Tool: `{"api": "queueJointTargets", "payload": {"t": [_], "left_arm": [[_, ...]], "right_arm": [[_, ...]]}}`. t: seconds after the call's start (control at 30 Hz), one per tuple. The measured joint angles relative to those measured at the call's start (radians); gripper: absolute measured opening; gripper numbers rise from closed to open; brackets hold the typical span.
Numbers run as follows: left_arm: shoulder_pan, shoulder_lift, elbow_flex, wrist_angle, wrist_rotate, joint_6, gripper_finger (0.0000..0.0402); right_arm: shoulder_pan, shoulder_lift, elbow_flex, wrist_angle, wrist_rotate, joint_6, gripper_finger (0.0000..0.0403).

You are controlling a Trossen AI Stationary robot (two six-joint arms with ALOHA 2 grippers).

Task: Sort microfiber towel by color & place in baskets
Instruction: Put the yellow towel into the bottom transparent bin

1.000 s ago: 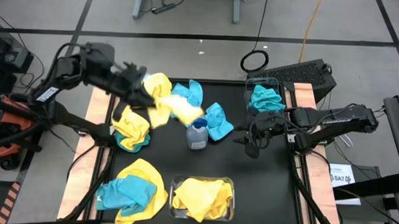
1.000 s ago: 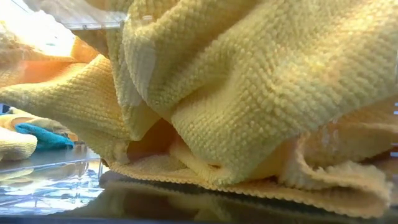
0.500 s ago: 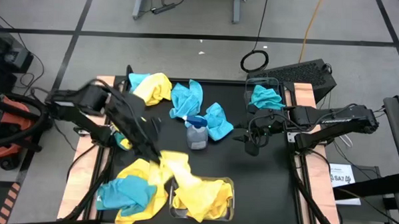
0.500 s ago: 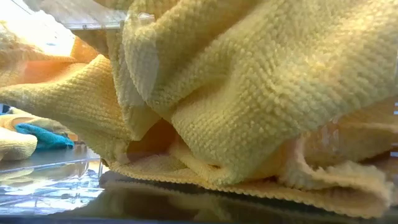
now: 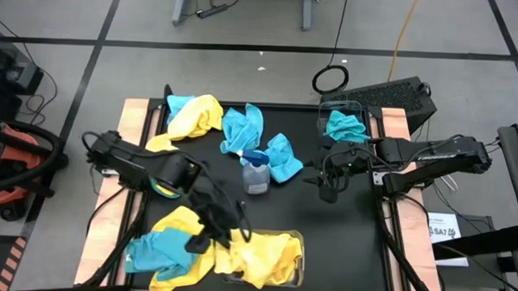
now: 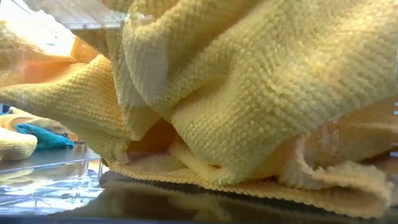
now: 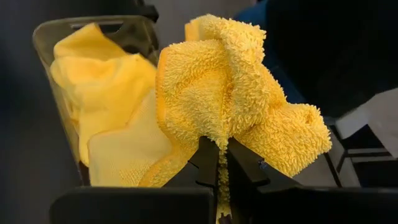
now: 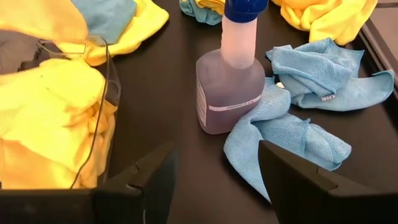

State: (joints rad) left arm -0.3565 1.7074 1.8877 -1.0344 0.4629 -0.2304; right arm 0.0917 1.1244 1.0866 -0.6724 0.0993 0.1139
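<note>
My left gripper (image 5: 214, 230) is by the left end of the near basket (image 5: 295, 243) and is shut on a yellow towel (image 7: 236, 93). That clear basket (image 7: 46, 37) holds more yellow towels, which fill the low view (image 6: 249, 93). My right gripper (image 5: 327, 188) waits open right of the spray bottle (image 5: 256, 173), touching nothing. The far right basket (image 5: 357, 107) holds a teal towel (image 5: 346, 124). Loose teal towels (image 5: 242, 128) and yellow ones (image 5: 200, 113) lie on the black mat. My left gripper pinches a bunched fold of the yellow towel (image 7: 219, 142) between its two fingers. The cloth bulges out past the fingertips in several folds. The gripper comes slanting down from the table's left. The towel is by the basket's left end; whether it rests on the towels inside, I cannot tell.
A yellow and teal pile (image 5: 169, 246) lies at the near left corner, just left of the basket. Two teal towels (image 8: 298, 118) spread beside the spray bottle (image 8: 227, 81). Wooden strips (image 5: 130, 128) border the mat on both sides. The mat's middle right (image 5: 351, 226) is bare.
My left gripper has carried the yellow towel from the far left of the mat toward the near edge and down toward the near basket's left end, staying shut on it. The towel, lifted clear before, is now by the basket, and I cannot tell whether it rests on the towels inside. The right arm kept still.
</note>
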Motion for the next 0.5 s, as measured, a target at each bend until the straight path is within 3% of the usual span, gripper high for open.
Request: {"api": "queueJointTargets", "payload": {"t": [0.17, 0.4, 0.5], "left_arm": [[0.003, 0.07, 0.0, 0.057, 0.0, -0.023, 0.0017], [-0.001, 0.205, 0.0, 0.264, 0.003, -0.216, 0.0017], [-0.005, 0.242, 0.0, 0.273, 0.007, -0.24, 0.0017]], "right_arm": [[0.0, 0.0, 0.0, -0.03, 0.0, -0.05, 0.0215], [0.0, 0.0, 0.0, -0.148, 0.0, -0.155, 0.0215], [0.0, 0.0, 0.0, -0.155, 0.0, -0.169, 0.0215]]}}
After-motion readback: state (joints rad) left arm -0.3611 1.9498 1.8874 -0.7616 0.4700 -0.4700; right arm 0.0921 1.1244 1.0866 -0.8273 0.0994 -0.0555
